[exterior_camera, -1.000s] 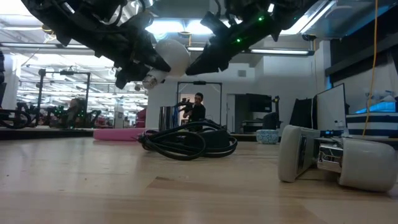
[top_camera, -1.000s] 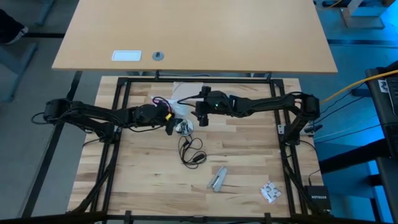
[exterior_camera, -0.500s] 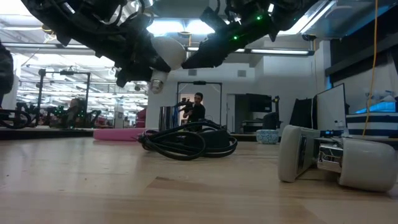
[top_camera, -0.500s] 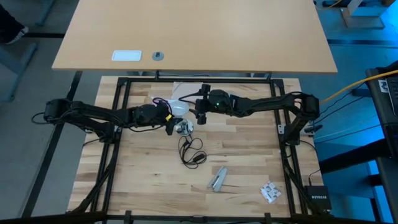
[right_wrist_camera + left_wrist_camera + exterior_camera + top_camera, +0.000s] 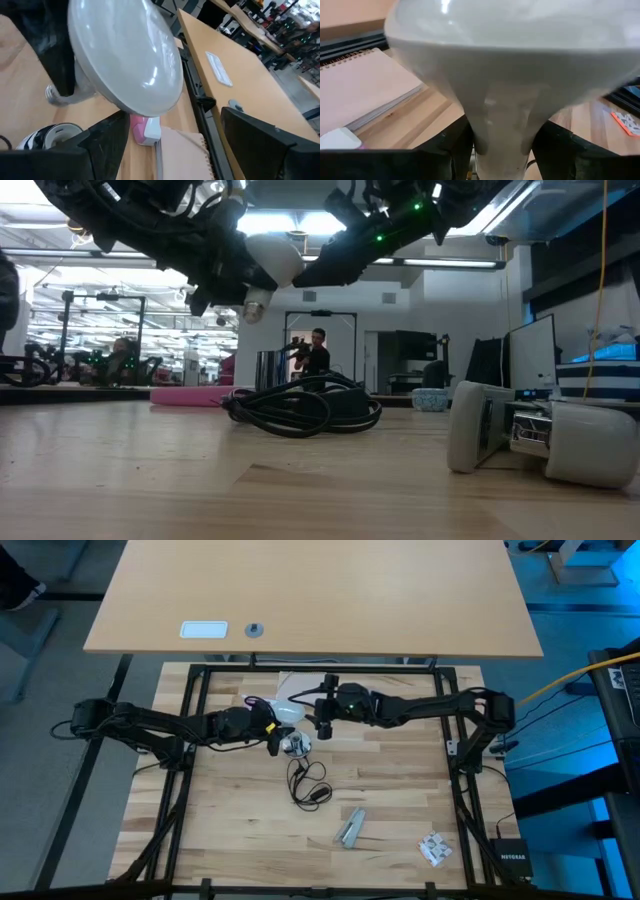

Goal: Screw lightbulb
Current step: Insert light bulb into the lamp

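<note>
Lightbulb (image 5: 288, 712), frosted white, held in the air above the table by my left gripper (image 5: 502, 145), whose fingers pinch the narrow neck while the globe points mostly upward. My right gripper (image 5: 165, 145) stands wide, the globe beside the tip of one finger, not between the two. The silvery socket (image 5: 294, 745) lies on the wooden table (image 5: 400, 800) just below the bulb, its black cord (image 5: 308, 785) coiled toward the near edge. Risks, as I judge them: the neck grip is slim, so a closing right gripper could tilt or squeeze the globe; the loose socket may spin or slide when threading starts; a skewed approach could cross-thread the base.
</note>
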